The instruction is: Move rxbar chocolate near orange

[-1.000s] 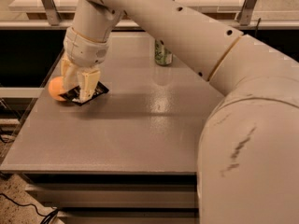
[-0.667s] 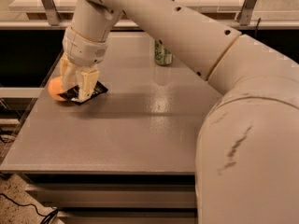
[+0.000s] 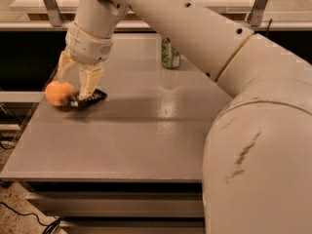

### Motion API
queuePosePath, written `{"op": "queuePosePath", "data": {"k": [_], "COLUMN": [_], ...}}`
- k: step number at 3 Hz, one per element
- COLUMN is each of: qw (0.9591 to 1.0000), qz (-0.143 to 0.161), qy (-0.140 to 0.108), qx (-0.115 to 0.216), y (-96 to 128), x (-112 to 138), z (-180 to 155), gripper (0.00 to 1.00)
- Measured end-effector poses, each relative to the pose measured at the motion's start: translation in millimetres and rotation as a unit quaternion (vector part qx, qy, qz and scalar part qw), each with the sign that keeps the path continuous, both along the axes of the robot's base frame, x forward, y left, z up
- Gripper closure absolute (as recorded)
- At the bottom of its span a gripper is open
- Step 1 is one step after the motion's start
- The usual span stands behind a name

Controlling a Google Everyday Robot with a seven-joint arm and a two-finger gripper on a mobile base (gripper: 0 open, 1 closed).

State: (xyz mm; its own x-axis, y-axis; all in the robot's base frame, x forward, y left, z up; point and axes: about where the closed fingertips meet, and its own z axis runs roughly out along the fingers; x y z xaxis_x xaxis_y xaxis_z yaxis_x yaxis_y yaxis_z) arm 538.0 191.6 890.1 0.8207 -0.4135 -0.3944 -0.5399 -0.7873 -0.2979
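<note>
End effector [image 3: 73,88] over rxbar chocolate [image 3: 93,99], orange [image 3: 57,92] alongside, can [image 3: 170,54] behind

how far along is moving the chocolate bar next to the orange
Mostly done: the bar lies flat on the table right beside the orange, near the left edge. In hand: the gripper hangs just above the bar, jaws apart, apparently not clamping it. Left: lift the arm clear.

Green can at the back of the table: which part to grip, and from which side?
Grip the green can round its mid-body, level from the front: it stands upright, round-sided, nothing beside it. The claw is open, away from it, above the rxbar chocolate by the orange.
</note>
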Motion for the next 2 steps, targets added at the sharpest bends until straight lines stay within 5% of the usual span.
{"op": "queuePosePath", "data": {"k": [1,2], "qw": [1.0,1.0], "qz": [-0.001,-0.001], "qy": [-0.004,-0.007], "qx": [0.0,0.0], "y": [-2.0,-3.3], "x": [2.7,5.9], "z": [5.4,9.2], "gripper": [0.0,0.0]}}
